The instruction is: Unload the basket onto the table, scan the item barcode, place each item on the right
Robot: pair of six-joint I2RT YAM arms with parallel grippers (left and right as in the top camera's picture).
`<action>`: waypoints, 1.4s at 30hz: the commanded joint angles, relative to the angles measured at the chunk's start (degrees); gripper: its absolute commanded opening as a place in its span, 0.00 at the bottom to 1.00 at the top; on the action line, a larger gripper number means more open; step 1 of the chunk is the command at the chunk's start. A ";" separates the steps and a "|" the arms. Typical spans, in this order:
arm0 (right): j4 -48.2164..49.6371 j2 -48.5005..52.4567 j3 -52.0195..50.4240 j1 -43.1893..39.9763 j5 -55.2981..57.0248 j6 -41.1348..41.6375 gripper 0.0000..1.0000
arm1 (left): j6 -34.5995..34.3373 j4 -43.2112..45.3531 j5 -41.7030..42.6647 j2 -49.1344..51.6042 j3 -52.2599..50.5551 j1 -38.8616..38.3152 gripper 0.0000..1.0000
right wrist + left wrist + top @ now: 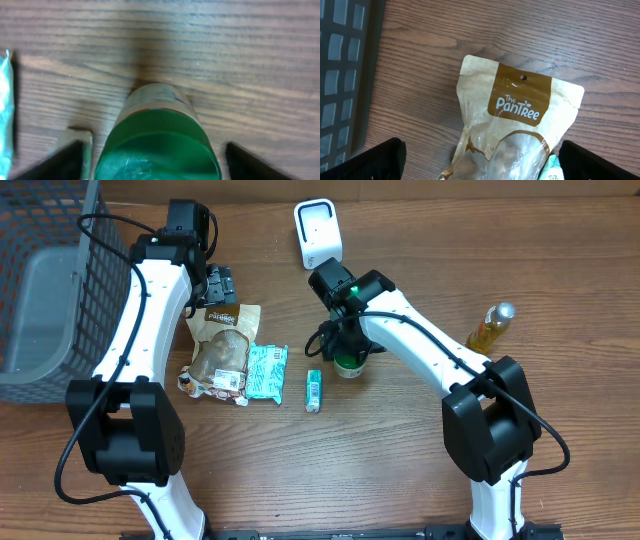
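Note:
A white barcode scanner [318, 232] stands at the back of the table. A jar with a green lid [347, 366] [155, 145] stands upright on the wood. My right gripper [345, 345] [152, 162] hangs right over it, open, with a gap showing between the lid and each of its fingers [252, 162]. A brown "The PanTree" pouch [222, 345] [520, 115] lies flat to the left. Above its upper end my left gripper [220, 285] [482, 162] is wide open and holds nothing. A barcode shows on the pouch in the overhead view.
A teal packet [266, 370] [552, 170] lies against the pouch, and a small green tube [314, 390] lies beside it. An oil bottle [490, 327] stands at the right. A dark mesh basket [40, 280] [340, 75] fills the left edge.

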 commanded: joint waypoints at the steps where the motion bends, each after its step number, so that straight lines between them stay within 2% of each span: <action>1: 0.33 -0.48 0.59 0.15 0.35 0.48 1.00 | 0.00 0.09 -0.76 -0.24 0.68 -0.22 1.00; 15: 5.11 -0.48 0.59 0.15 0.37 6.51 1.00 | 0.00 0.09 -0.76 -0.24 0.68 -0.22 0.99; 42: 5.77 -0.46 0.59 0.15 0.39 6.45 1.00 | 0.00 0.09 -0.76 -0.24 0.68 -0.22 1.00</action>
